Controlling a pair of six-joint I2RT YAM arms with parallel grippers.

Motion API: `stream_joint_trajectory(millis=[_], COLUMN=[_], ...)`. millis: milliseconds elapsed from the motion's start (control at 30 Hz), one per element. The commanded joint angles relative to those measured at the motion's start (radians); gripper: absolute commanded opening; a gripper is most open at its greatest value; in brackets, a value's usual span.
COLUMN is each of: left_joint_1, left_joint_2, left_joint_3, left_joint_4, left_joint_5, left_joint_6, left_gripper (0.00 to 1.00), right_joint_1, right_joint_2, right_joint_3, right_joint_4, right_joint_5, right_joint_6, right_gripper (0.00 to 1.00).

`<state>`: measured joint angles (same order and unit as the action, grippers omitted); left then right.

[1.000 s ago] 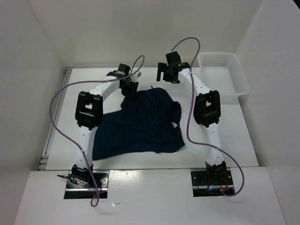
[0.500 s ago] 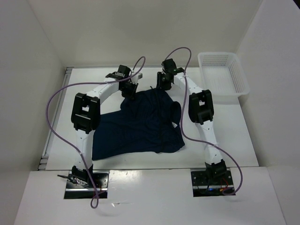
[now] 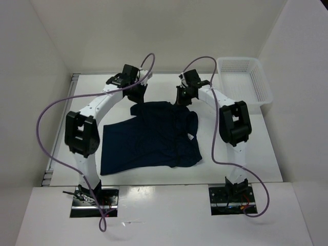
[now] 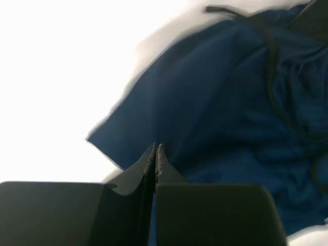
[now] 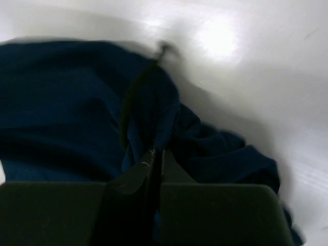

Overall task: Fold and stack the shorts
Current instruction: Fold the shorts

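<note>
I see the white table [image 3: 266,148] filling the overhead view, with the dark navy shorts [image 3: 148,138] spread across its middle, one leg reaching the lower left. The white mesh basket [image 3: 264,89] sits at the upper right, well apart from them.

The left gripper [image 3: 137,96] is at the shorts' upper left edge and the right gripper [image 3: 183,98] at their upper right edge. From above, their dark bodies hide the contact.

In both wrist views the fingers are pressed together on the fabric, with a blue sliver between them. Both views are blurred, and the finger housings block the bottom of each.

The thin drawstring [image 4: 269,77] trails over the cloth. The small white tag [image 3: 190,137] shows at the right hem, its writing too small to read.
</note>
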<state>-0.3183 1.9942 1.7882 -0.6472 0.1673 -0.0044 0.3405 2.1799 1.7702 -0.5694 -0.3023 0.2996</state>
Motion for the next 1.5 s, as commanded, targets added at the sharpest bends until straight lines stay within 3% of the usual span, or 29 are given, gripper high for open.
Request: stream_joint_trajectory(millis=[0,167,200,267,367,567,667,767,867,900,933,1100,1300,1467], left_joint_1=[-0.068,-0.146,-0.146,-0.146,-0.146,-0.012,-0.002,-0.013,-0.024,-0.024,-0.024,-0.033,-0.033,-0.033], left_joint_2=[-0.164,-0.209,-0.218,-0.218,-0.257,-0.314,-0.232,-0.122,-0.014,0.003,0.017,0.07,0.118,0.127], left_joint_3=[-0.244,-0.482,-0.499,-0.51,-0.51,-0.318,-0.264,-0.213,-0.132,-0.122,-0.122,-0.122,-0.09,-0.122], left_joint_4=[-0.023,-0.055,-0.068,-0.104,-0.14,-0.152,-0.089,-0.046,-0.035,-0.02,-0.011,0.054,0.112,0.159], left_joint_5=[-0.041,0.018,0.034,0.092,0.139,0.38,0.362,0.284,0.158,0.135,0.117,0.006,-0.074,-0.132], left_joint_6=[0.004,0.004,0.004,0.004,0.004,0.004,0.004,0.004,0.004,0.004,0.004,0.004,0.004,0.004], left_gripper=[0.06,0.15,0.25,0.34,0.35,0.35,0.46,0.47,0.47,0.47,0.49,0.56,0.6,0.65], right_joint_1=[0.107,0.199,0.209,0.209,0.209,0.209,0.209,0.209,0.209,0.209,0.209,0.199,0.187,0.152], right_joint_2=[-0.224,-0.321,-0.331,-0.331,-0.331,-0.425,-0.443,-0.443,-0.468,-0.479,-0.503,-0.61,-0.807,-0.83], right_joint_3=[-0.194,-0.36,-0.411,-0.448,-0.521,-0.644,-0.664,-0.683,-0.674,-0.673,-0.673,-0.664,-0.73,-0.798], right_joint_4=[0.127,0.161,0.161,0.132,0.089,0.192,0.213,0.223,0.232,0.243,0.243,0.226,0.181,0.172], right_joint_5=[-0.012,0.011,0.002,0.017,0.054,0.063,0.074,0.12,0.129,0.129,0.129,0.186,0.321,0.278], right_joint_6=[-0.017,0.039,0.059,0.059,0.049,0.102,0.124,0.148,0.161,0.171,0.171,0.171,0.308,0.429], right_gripper=[0.0,0.0,0.0,0.0,0.0,0.0,0.0,0.0,0.15,0.3,0.36,0.63,0.71,0.69])
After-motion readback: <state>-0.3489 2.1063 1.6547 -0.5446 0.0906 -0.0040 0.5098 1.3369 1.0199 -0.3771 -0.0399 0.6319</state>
